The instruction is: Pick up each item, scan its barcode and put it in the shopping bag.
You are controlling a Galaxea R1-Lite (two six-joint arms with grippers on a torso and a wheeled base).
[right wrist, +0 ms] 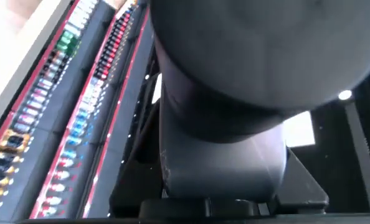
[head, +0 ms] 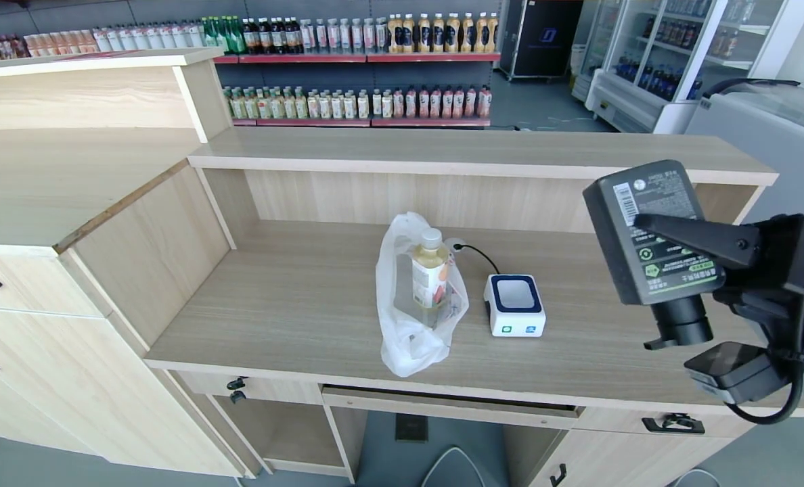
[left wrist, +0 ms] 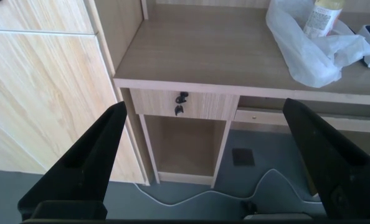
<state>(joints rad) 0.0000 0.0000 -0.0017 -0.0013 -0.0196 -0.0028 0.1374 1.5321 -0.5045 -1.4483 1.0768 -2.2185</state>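
A black adapter-like box (head: 656, 274) with a white barcode label hangs in the air at the right, above the counter's right end, label side facing me. My right gripper (head: 652, 233) is shut on it, one finger lying across the label; up close the box's dark body (right wrist: 235, 93) is all I make out. The white plastic shopping bag (head: 412, 318) stands mid-counter with a yellow drink bottle (head: 430, 274) upright inside. The white and blue scanner (head: 514, 304) sits just right of the bag. My left gripper (left wrist: 216, 162) is open and empty, in front of the counter and well above the height of its top.
The wooden counter (head: 294, 304) has a raised back ledge and a taller cabinet at its left. The scanner's black cable runs to the back wall. A drawer with a key (left wrist: 181, 102) lies under the counter. Drink shelves and fridges stand behind.
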